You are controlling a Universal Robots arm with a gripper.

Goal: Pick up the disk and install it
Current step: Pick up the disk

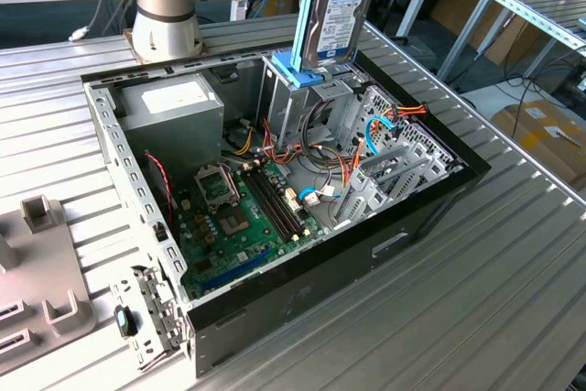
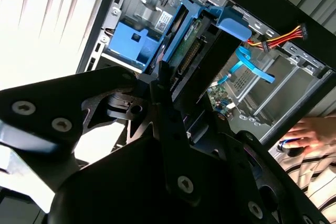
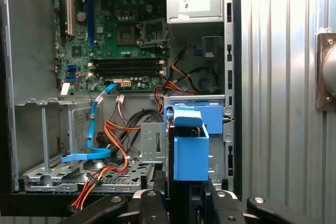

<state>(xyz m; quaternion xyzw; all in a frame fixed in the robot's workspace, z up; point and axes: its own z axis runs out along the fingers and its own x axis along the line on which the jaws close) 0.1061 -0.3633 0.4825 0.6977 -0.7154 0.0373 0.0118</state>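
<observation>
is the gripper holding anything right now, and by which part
Yes. The gripper is shut on the disk, gripping it at its upper end, so the disk hangs upright over the drive cage.

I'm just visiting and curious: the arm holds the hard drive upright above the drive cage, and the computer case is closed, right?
Not quite: the exterior view shows the computer case open, with the motherboard exposed. Otherwise yes: the gripper holds the hard drive upright above the drive cage.
</observation>
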